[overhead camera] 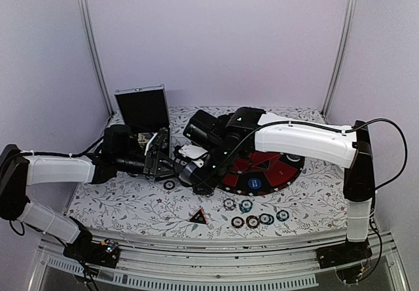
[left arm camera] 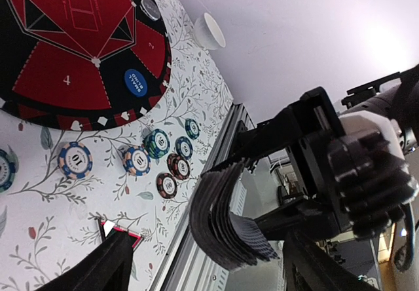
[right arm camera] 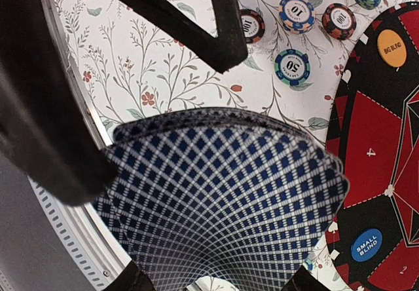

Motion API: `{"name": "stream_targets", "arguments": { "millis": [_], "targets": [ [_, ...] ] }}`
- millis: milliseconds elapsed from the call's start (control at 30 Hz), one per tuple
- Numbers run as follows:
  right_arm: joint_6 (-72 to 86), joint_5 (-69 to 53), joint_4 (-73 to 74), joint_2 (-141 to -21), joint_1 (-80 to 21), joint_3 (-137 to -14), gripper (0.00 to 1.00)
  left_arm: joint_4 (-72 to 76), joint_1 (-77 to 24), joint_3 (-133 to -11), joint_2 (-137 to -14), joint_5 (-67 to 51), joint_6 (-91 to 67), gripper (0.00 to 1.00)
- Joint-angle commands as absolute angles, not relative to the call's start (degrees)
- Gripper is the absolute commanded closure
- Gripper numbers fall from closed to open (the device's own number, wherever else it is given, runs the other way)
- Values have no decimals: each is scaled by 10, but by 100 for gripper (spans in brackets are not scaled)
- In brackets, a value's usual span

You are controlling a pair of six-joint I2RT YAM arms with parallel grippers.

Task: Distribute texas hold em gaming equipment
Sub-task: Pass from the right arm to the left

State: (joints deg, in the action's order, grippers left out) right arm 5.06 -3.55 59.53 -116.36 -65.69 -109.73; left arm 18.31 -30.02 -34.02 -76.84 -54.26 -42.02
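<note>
A bent deck of blue-checked playing cards [right arm camera: 222, 199] arches between the fingers of my right gripper [right arm camera: 216, 286], which is shut on it above the table's front left part. My left gripper [left arm camera: 209, 268] stands open around the deck's [left arm camera: 226, 225] free end, its fingers [left arm camera: 98, 271] wide apart. Both grippers meet left of the mat, left [overhead camera: 159, 162] and right [overhead camera: 194, 173]. Several striped poker chips [overhead camera: 253, 221] lie near the front edge. One chip [overhead camera: 169, 185] lies apart. A red-black triangle [overhead camera: 198, 217] lies by them. A blue button [overhead camera: 254, 184] and an orange button [right arm camera: 391, 48] sit on the mat.
The round red-and-black mat [overhead camera: 278, 166] lies right of centre. An open black case [overhead camera: 143, 107] stands at the back left. A white cup [left arm camera: 209, 31] stands beyond the mat. The metal front rail [left arm camera: 196, 252] runs along the table's front edge.
</note>
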Motion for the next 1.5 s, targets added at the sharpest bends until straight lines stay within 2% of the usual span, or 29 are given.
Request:
{"name": "stream_targets", "arguments": {
  "millis": [0,200,333,633,800,1000,1200,1233,1367,1400,1467],
  "targets": [
    [44,-34,583,-1179,-667,-1118,80,181,-309,-359,-783,-531,-409,19],
    [37,-35,581,-1187,-672,-1127,79,175,-321,-365,-801,-533,-394,21],
    [29,-30,586,-1195,-676,-1137,79,143,-322,-374,-823,-537,-371,26],
    [10,-13,605,-1213,-680,-1152,79,52,-330,-397,-841,-550,-293,46],
    [6,-12,617,-1223,-681,-1174,79,36,-332,-395,-857,-551,-272,63],
    [-18,-7,620,-1225,-683,-1178,79,49,-336,-394,-857,-576,-276,100],
    [-12,19,609,-1209,-683,-1159,79,48,-339,-386,-819,-565,-278,100],
    [-10,25,606,-1204,-683,-1154,74,50,-338,-383,-810,-556,-283,100],
    [19,68,583,-1165,-683,-1116,14,111,-336,-363,-751,-514,-328,100],
    [26,78,571,-1149,-682,-1102,2,130,-336,-355,-734,-504,-339,100],
    [40,87,540,-1114,-681,-1069,1,157,-336,-348,-696,-481,-353,100]
  ]
}}
